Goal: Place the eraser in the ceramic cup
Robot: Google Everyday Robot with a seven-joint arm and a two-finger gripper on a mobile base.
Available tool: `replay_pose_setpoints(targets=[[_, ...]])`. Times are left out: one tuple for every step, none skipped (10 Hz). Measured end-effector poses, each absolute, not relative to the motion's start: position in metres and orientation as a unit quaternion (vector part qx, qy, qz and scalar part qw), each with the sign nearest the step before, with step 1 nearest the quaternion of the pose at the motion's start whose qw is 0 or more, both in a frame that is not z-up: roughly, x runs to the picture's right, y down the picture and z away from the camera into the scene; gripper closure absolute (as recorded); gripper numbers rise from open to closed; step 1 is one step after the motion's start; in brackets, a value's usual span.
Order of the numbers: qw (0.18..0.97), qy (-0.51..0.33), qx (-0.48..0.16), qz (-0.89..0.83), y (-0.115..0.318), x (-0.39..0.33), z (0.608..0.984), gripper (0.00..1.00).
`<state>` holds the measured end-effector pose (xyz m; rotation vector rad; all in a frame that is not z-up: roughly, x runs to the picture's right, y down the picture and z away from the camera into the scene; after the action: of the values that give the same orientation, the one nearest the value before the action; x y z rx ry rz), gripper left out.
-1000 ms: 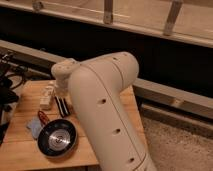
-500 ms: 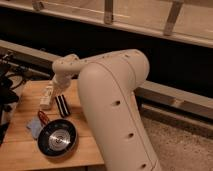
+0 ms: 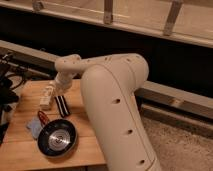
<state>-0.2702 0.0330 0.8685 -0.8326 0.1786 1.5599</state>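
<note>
My gripper (image 3: 61, 105) hangs from the white arm (image 3: 112, 100) and points down at the wooden table (image 3: 20, 150), near its back middle. A small whitish object (image 3: 47, 96), apparently the ceramic cup, sits just left of the gripper, close to it or touching it. A small blue piece (image 3: 33, 126) and a red item (image 3: 42, 117) lie on the table in front of the gripper. I cannot tell which of these is the eraser, or whether the gripper holds anything.
A flat black round dish with a metallic centre (image 3: 56, 139) sits at the table's front. Dark cables and gear (image 3: 9, 90) crowd the left edge. A dark wall with a railing (image 3: 107, 12) runs behind. Speckled floor (image 3: 180, 145) lies to the right.
The arm's large upper link has swung to the right. The gripper has stayed over almost the same spot beside the whitish object. The things on the table have not moved.
</note>
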Motion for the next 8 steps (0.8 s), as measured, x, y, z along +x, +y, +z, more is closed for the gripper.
replay_pose_setpoints(targets=[[0.634, 0.105, -0.37, 0.671, 0.046, -0.267, 0.878, 0.42], [0.636, 0.125, -0.376, 0.663, 0.056, -0.265, 0.883, 0.32], [0.635, 0.133, -0.378, 0.66, 0.06, -0.262, 0.886, 0.25], [0.635, 0.14, -0.379, 0.658, 0.063, -0.258, 0.888, 0.2], [0.636, 0.144, -0.379, 0.656, 0.064, -0.258, 0.888, 0.2], [0.637, 0.143, -0.379, 0.655, 0.064, -0.259, 0.888, 0.2], [0.638, 0.144, -0.38, 0.654, 0.065, -0.261, 0.888, 0.2], [0.638, 0.146, -0.382, 0.653, 0.067, -0.261, 0.89, 0.2]])
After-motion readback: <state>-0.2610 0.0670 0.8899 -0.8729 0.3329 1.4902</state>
